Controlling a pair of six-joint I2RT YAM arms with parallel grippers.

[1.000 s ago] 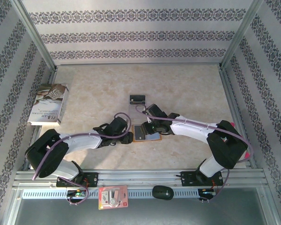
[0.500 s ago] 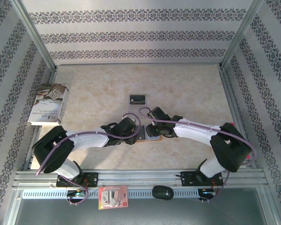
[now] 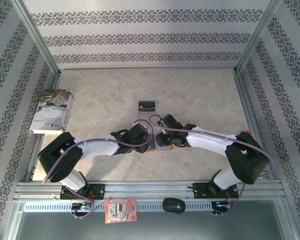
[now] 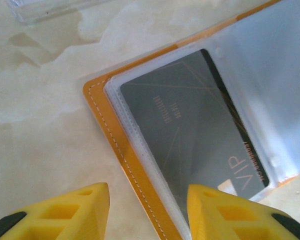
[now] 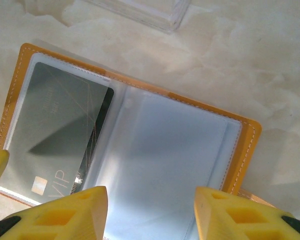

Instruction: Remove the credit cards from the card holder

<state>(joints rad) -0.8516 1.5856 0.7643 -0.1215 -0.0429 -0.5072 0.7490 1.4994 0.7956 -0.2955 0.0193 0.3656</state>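
- Pale marble table (image 3: pixel 200 95): the holder (image 5: pixel 175 145) lies open and flat on it, between our two arms.
- Our left gripper (image 4: pixel 147 195) has its fingers spread over the holder's left edge, right by the grey card (image 4: pixel 190 145) in its pocket.
- Our right gripper (image 5: pixel 151 196) is spread too, over the right pocket.
- We see a black card (image 3: pixel 147 105) alone, farther back.

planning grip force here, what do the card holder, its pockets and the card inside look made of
Card holder: orange leather or leather-look, matte, with pale stitching along the edge. Pockets: clear, slightly frosted soft plastic, showing sheen and the card through it. Credit card: probably stiff plastic, dark grey, with printed lines and VIP lettering.
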